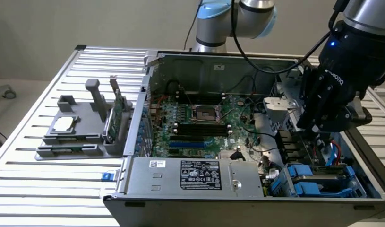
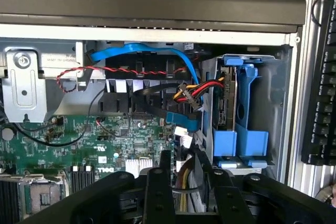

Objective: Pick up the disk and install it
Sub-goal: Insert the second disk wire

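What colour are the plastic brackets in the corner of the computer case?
Blue brackets, clearest in the wrist view.

- A plain beige wall [image 1: 85, 21] runs behind the whole scene, smooth and bare.
- Below it at the exterior view's left lies a pale floor [image 1: 9, 85], with a small dark caster wheel [image 1: 9, 94] standing on it.
- The work surface is a table [image 1: 28, 182] of silver metal slats laid side by side with narrow dark gaps between them.
- The slats catch a soft, even light and show pale reflections near the front edge.
- The same slatted metal table shows in the wrist view as pale strips beyond the dark case edge.
- Shadows are faint and diffuse.
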### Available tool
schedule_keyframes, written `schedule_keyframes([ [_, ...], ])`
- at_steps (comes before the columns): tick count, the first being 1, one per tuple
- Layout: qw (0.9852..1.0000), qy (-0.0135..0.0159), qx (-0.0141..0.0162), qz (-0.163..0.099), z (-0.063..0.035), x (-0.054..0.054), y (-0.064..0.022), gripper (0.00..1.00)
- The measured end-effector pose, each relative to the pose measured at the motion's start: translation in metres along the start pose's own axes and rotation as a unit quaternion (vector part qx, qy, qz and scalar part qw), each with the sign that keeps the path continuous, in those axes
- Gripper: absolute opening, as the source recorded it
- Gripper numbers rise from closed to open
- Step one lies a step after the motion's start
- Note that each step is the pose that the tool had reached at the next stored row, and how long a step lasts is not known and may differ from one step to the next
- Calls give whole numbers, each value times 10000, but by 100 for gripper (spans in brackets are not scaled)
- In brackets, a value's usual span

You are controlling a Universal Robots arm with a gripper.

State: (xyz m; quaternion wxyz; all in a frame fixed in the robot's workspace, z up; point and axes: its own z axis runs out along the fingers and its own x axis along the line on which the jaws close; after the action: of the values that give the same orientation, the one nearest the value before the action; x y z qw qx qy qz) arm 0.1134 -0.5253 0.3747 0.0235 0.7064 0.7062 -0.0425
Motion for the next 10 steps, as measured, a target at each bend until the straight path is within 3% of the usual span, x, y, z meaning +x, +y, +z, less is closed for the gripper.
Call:
schedule_keyframes([
  [3,9999,-103,-34,10,0,2,18,33],
  [5,9998,-179,-83,17,-2,13,27,33],
  [10,9994,-266,-197,31,-6,66,42,33],
])
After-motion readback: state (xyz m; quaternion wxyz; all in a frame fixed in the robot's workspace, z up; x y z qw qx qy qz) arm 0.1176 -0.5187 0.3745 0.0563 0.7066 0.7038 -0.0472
